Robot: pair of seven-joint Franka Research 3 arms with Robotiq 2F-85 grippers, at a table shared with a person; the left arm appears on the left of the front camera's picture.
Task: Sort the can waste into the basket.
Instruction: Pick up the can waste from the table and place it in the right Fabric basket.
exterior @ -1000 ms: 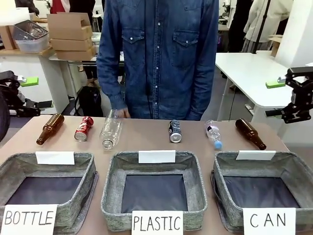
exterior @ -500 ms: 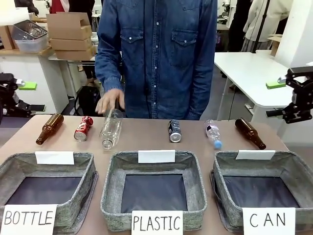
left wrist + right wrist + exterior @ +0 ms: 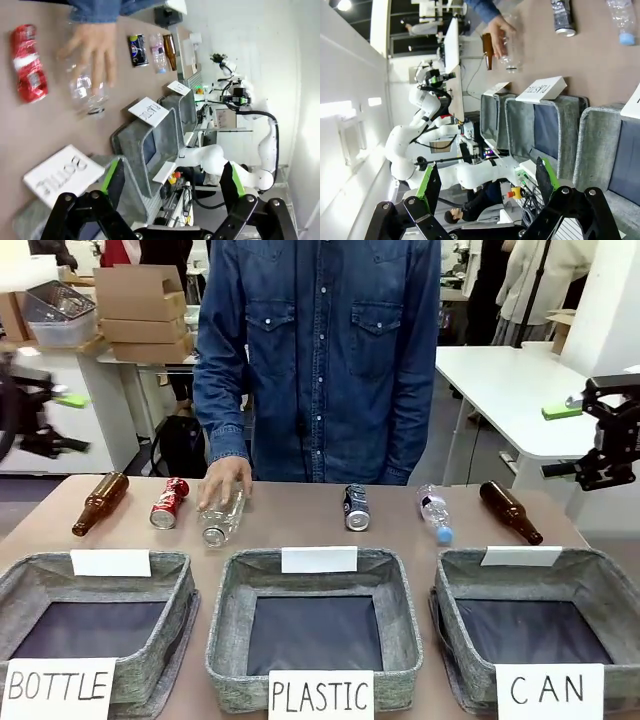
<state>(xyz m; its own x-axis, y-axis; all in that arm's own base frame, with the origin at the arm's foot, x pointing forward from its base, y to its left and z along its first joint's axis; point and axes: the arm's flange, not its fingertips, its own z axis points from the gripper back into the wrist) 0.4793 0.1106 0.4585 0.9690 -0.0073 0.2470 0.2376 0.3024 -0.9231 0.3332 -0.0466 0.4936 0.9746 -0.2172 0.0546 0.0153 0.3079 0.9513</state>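
Lying apart: red can (image 3: pixel 170 502), dark can (image 3: pixel 357 507)

The blur is probably the left arm (image 3: pixel 18 415) — the basket's (image 3: pixel 458 615) right side is cropped.

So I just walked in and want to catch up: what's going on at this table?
It's a waste-sorting setup. The person's hand rests on a clear plastic bottle lying on the table. The red can and the dark can lie untouched in the far row, and the CAN basket is empty. The left gripper and the right gripper are open and hold nothing.
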